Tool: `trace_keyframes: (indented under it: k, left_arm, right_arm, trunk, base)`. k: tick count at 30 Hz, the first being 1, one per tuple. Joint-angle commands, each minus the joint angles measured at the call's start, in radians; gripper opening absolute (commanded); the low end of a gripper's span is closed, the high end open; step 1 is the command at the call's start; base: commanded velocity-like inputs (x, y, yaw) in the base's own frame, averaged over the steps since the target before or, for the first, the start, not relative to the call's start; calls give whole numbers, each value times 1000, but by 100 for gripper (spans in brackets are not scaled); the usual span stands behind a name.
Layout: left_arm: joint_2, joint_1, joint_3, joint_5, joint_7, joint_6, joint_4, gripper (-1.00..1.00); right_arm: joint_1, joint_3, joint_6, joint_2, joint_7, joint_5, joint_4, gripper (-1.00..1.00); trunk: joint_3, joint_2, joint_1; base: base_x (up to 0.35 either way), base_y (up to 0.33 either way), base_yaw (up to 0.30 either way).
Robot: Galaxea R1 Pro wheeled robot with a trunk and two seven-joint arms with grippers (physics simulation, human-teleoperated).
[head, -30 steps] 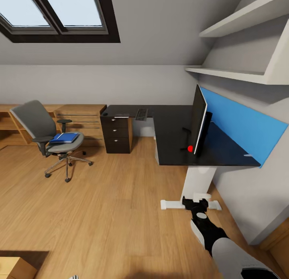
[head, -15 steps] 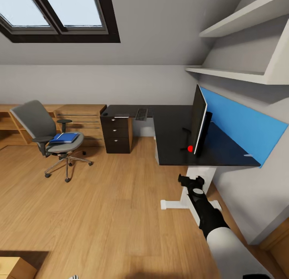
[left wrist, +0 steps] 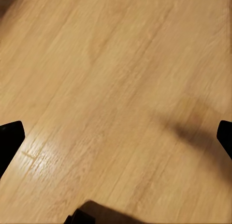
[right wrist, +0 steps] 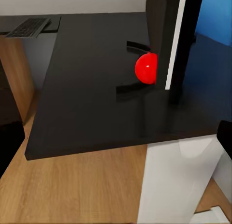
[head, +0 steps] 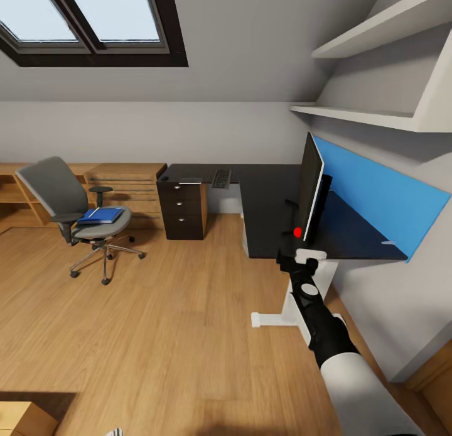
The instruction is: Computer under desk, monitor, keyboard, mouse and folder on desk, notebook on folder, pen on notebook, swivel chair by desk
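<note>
The monitor (right wrist: 169,35) is cut off above the tabletop (right wrist: 87,88). Beyond it the keyboard (head: 221,178) is small, but its keys can be made out. The right tool (head: 295,260) is empty.

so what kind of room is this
Most likely an attic room used as a home office: a skylight in the sloped wall, an L-shaped desk holding a monitor, and a swivel chair.

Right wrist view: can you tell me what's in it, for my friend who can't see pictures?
A glossy black desk fills most of the picture, with a thin monitor standing edge-on and a red dot at its lower corner. A keyboard lies at the far end, a white pedestal leg stands below, and the wooden floor shows underneath.
</note>
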Motion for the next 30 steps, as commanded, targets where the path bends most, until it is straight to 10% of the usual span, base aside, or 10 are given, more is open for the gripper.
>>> trace_keyframes:
  k: [1, 30]
  left_arm:
    - [-1, -1, 9, -8, -7, -9, 1, 100]
    - [-3, -1, 7, -8, -7, -24, 2, 100]
  right_arm:
    - [0, 4, 3, -1, -7, 2, -15, 100]
    - [10, 5, -194, -8, -122, 7, 27, 100]
  trunk:
    - [-1, -1, 0]
    - [-1, -1, 0]
  base:
    - [0, 0, 0]
    - [43, 0, 0]
